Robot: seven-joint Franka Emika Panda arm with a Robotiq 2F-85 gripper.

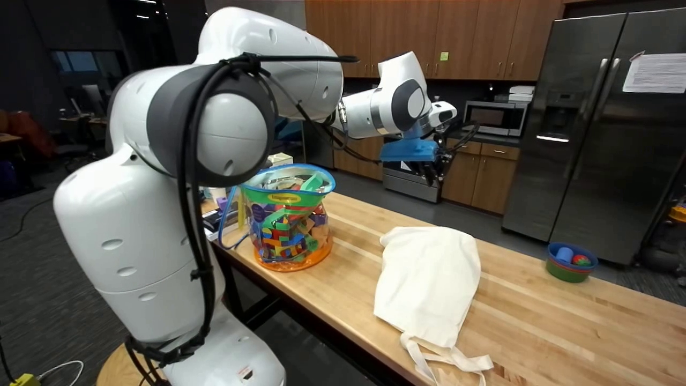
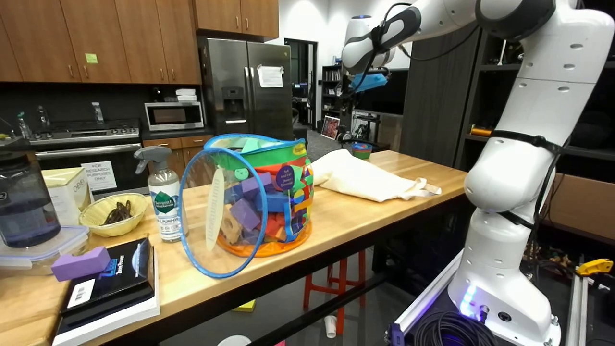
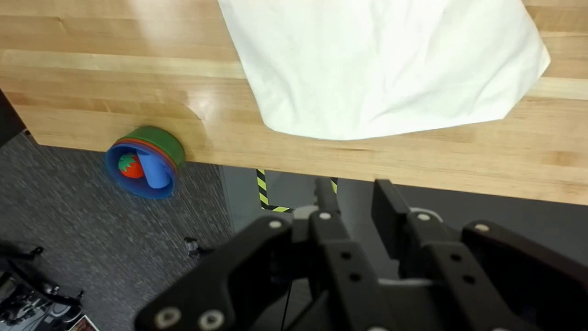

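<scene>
Gripper [image 3: 353, 193]: fingers a little apart, narrow gap, floor [image 3: 243, 197] visible btwn; nothing held.
Gripper pos.: high, well above table [image 1: 514, 311] level in both exterior views, tips pointing down; in wrist view tips overlap floor past table edge.
Arm [image 1: 230, 134]: outstretched; blue piece [image 1: 410, 151] at wrist, black cables [image 1: 190, 187] strapped along.
Bag [image 1: 429, 284]: off-white cloth, lies flat on table w/ shallow wrinkles; below gripper, well apart from it.
Straps [image 1: 471, 363]: loose, crossed, nr table edge on robot's side.
Bowls [image 1: 571, 276]: nested stack, blue/red/green; nr far table edge, apart from bag.
Bowl cont.: blue cylinder [image 3: 154, 170] & red strawberry [image 3: 132, 166] w/ green cap, side by side.
Tub [image 1: 289, 214]: clear sides, green band, orange base, blue rim; upright on table, mouth open, full of coloured blocks [image 2: 277, 202].
Lid [image 2: 215, 209]: clear, blue-rimmed, hangs open at tub's side.
Spray btl. [image 2: 163, 197]: upright, just beside lid.
Basket [image 2: 91, 227]: yellow, dark items [image 2: 117, 214] inside; nr spray btl.
Black box [image 2: 120, 274]: lies nr basket, purple block [image 2: 80, 263] resting on its corner.
Bkgd.: fridge [image 1: 563, 177] w/ paper [image 1: 656, 72] on door, microwave [image 1: 490, 118] on counter, wood cabinets [image 1: 407, 27] above.
</scene>
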